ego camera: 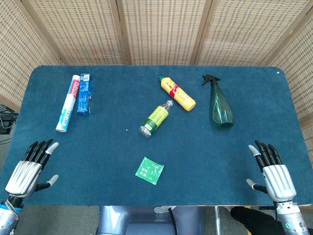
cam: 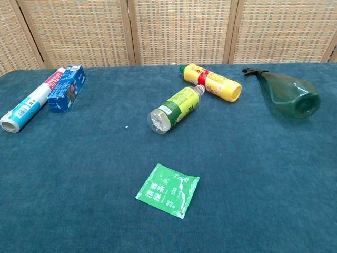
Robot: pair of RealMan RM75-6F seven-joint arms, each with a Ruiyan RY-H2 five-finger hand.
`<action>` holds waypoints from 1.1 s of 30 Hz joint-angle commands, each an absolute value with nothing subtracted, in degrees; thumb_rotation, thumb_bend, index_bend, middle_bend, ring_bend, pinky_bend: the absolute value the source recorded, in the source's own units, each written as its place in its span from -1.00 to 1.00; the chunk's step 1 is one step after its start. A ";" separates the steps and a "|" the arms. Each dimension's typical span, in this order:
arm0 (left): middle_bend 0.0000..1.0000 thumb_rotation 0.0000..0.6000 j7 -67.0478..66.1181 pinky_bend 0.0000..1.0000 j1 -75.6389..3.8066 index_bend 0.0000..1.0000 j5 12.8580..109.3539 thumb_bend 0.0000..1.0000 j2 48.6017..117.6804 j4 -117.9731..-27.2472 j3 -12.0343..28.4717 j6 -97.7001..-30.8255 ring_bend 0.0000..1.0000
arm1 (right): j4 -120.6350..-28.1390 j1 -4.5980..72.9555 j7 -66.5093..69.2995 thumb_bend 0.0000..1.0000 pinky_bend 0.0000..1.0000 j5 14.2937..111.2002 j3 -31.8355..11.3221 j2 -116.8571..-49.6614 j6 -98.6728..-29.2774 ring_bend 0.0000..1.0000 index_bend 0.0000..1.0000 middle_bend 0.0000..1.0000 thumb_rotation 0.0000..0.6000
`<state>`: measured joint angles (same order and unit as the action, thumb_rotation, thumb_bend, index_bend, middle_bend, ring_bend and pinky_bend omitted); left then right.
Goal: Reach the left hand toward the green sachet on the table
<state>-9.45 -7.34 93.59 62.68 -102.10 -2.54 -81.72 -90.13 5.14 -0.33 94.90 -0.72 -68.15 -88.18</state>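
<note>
The green sachet [ego camera: 149, 170] lies flat near the table's front edge, a little left of centre; the chest view shows the sachet [cam: 168, 190] with white print. My left hand [ego camera: 30, 168] hovers at the front left corner, fingers apart, holding nothing, well to the left of the sachet. My right hand [ego camera: 271, 170] hovers at the front right corner, fingers apart and empty. Neither hand appears in the chest view.
On the blue table [ego camera: 234, 147]: a white tube [ego camera: 67, 103] and blue box [ego camera: 85, 93] at back left, a green bottle [ego camera: 155, 118] lying mid-table, a yellow bottle [ego camera: 177, 93] behind it, a dark green spray bottle [ego camera: 220, 104] at back right.
</note>
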 commanded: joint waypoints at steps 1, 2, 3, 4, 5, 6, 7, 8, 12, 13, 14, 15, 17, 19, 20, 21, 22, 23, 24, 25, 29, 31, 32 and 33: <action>-1.00 0.93 -9.53 -1.00 -7.36 -1.00 93.51 -0.47 62.67 -102.12 -2.57 -81.61 -1.00 | -90.07 5.14 -0.32 -0.98 -1.00 95.00 -0.67 -68.20 -88.22 -1.00 -1.00 -1.00 1.00; -1.00 0.92 -9.53 -1.00 -7.38 -1.00 93.48 -0.47 62.68 -102.11 -2.55 -81.57 -1.00 | -89.99 5.15 -0.30 -0.98 -1.00 94.95 -0.66 -68.24 -88.15 -1.00 -1.00 -1.00 1.00; -1.00 0.93 -9.53 -1.00 -7.38 -1.00 93.43 -0.47 62.67 -102.10 -2.55 -81.55 -1.00 | -90.00 5.17 -0.29 -0.98 -1.00 94.96 -0.66 -68.26 -88.12 -1.00 -1.00 -1.00 1.00; -1.00 0.93 -9.54 -1.00 -7.37 -1.00 93.38 -0.47 62.68 -102.08 -2.55 -81.55 -1.00 | -90.02 5.18 -0.26 -0.98 -1.00 94.94 -0.65 -68.26 -88.09 -1.00 -1.00 -1.00 1.00; -1.00 0.92 -9.55 -1.00 -7.36 -1.00 93.26 -0.47 62.69 -102.06 -2.50 -81.56 -1.00 | -90.08 5.18 -0.18 -0.98 -1.00 94.93 -0.63 -68.24 -88.06 -1.00 -1.00 -1.00 1.00; -1.00 0.92 -9.52 -1.00 -7.38 -1.00 93.26 -0.47 62.68 -102.07 -2.50 -81.52 -1.00 | -90.15 5.18 -0.14 -0.98 -1.00 95.01 -0.61 -68.22 -88.11 -1.00 -1.00 -1.00 1.00; -1.00 0.92 -9.50 -1.00 -7.41 -1.00 93.29 -0.47 62.68 -102.06 -2.52 -81.48 -1.00 | -90.19 5.16 -0.16 -0.98 -1.00 95.07 -0.58 -68.21 -88.16 -1.00 -1.00 -1.00 1.00; -1.00 0.92 -9.52 -1.00 -7.44 -1.00 93.33 -0.47 62.69 -102.06 -2.53 -81.44 -1.00 | -90.22 5.14 -0.20 -0.98 -1.00 95.15 -0.56 -68.20 -88.22 -1.00 -1.00 -1.00 1.00; -1.00 0.92 -9.49 -1.00 -7.55 -1.00 93.52 -0.47 62.75 -102.04 -2.58 -81.33 -1.00 | -90.30 5.17 -0.37 -0.98 -1.00 95.11 -0.61 -68.25 -88.20 -1.00 -1.00 -1.00 1.00; -1.00 0.92 -9.45 -1.00 -7.56 -1.00 93.53 -0.47 62.76 -102.01 -2.59 -81.31 -1.00 | -90.31 5.18 -0.41 -0.98 -1.00 95.06 -0.61 -68.27 -88.14 -1.00 -1.00 -1.00 1.00; -1.00 0.93 -9.36 -1.00 -7.56 -1.00 93.51 -0.47 62.76 -102.00 -2.59 -81.30 -1.00 | -90.32 5.20 -0.46 -0.98 -1.00 95.03 -0.59 -68.30 -88.06 -1.00 -1.00 -1.00 1.00; -1.00 0.93 -9.28 -1.00 -7.55 -1.00 93.48 -0.47 62.76 -101.99 -2.60 -81.30 -1.00 | -90.35 5.20 -0.54 -0.98 -1.00 95.03 -0.57 -68.32 -88.01 -1.00 -1.00 -1.00 1.00; -1.00 0.93 -9.10 -1.00 -7.55 -1.00 93.48 -0.46 62.72 -101.97 -2.57 -81.37 -1.00 | -90.36 5.24 -0.67 -0.98 -1.00 95.14 -0.52 -68.40 -87.97 -1.00 -1.00 -1.00 1.00; -1.00 0.93 -8.88 -1.00 -7.50 -1.00 93.50 -0.46 62.68 -101.97 -2.51 -81.58 -1.00 | -90.24 5.24 -0.77 -0.98 -1.00 95.33 -0.47 -68.52 -88.05 -1.00 -1.00 -1.00 1.00; -1.00 0.93 -8.77 -1.00 -7.49 -1.00 93.51 -0.46 62.66 -101.98 -2.47 -81.68 -1.00 | -90.15 5.25 -0.78 -0.98 -1.00 95.40 -0.44 -68.57 -88.06 -1.00 -1.00 -1.00 1.00; -1.00 0.93 -8.74 -1.00 -7.46 -1.00 93.55 -0.46 62.63 -102.02 -2.46 -81.77 -1.00 | -90.09 5.25 -0.79 -0.98 -1.00 95.43 -0.40 -68.59 -88.03 -1.00 -1.00 -1.00 1.00; -1.00 0.93 -8.77 -1.00 -7.42 -1.00 93.60 -0.46 62.60 -102.06 -2.48 -81.84 -1.00 | -90.07 5.24 -0.75 -0.98 -1.00 95.41 -0.39 -68.60 -88.04 -1.00 -1.00 -1.00 1.00; -1.00 0.93 -8.84 -1.00 -7.38 -1.00 93.65 -0.46 62.56 -102.12 -2.52 -81.90 -1.00 | -90.07 5.22 -0.66 -0.98 -1.00 95.42 -0.39 -68.58 -88.08 -1.00 -1.00 -1.00 1.00; -1.00 0.93 -8.92 -1.00 -7.33 -1.00 93.74 -0.46 62.53 -102.23 -2.58 -81.98 -1.00 | -90.09 5.20 -0.50 -0.98 -1.00 95.44 -0.41 -68.51 -88.19 -1.00 -1.00 -1.00 1.00; -1.00 0.93 -9.10 -1.00 -7.34 -1.00 93.92 -0.46 62.53 -102.30 -2.68 -81.93 -1.00 | -90.11 5.14 -0.34 -0.98 -1.00 95.44 -0.49 -68.42 -88.42 -1.00 -1.00 -1.00 1.00; -1.00 0.93 -9.81 -1.00 -7.43 -1.00 93.97 -0.45 62.71 -102.44 -2.80 -81.57 -1.00 | -90.10 5.11 0.05 -0.98 -1.00 95.24 -0.57 -68.31 -88.45 -1.00 -0.99 -1.00 1.00; -1.00 0.93 -9.85 -1.00 -7.51 -1.00 93.93 -0.45 62.78 -102.42 -2.75 -81.47 -1.00 | -90.07 5.15 0.01 -0.98 -1.00 95.22 -0.56 -68.34 -88.36 -1.00 -0.98 -1.00 1.00; -1.00 0.93 -9.84 -1.00 -7.56 -1.00 93.92 -0.45 62.81 -102.41 -2.71 -81.42 -1.00 | -90.06 5.16 -0.06 -0.98 -1.00 95.22 -0.56 -68.36 -88.33 -1.00 -0.98 -1.00 1.00; -1.00 0.93 -9.77 -1.00 -7.70 -1.00 93.94 -0.45 62.86 -102.41 -2.62 -81.32 -1.00 | -90.03 5.18 -0.16 -0.98 -1.00 95.24 -0.58 -68.40 -88.33 -1.00 -0.97 -1.00 1.00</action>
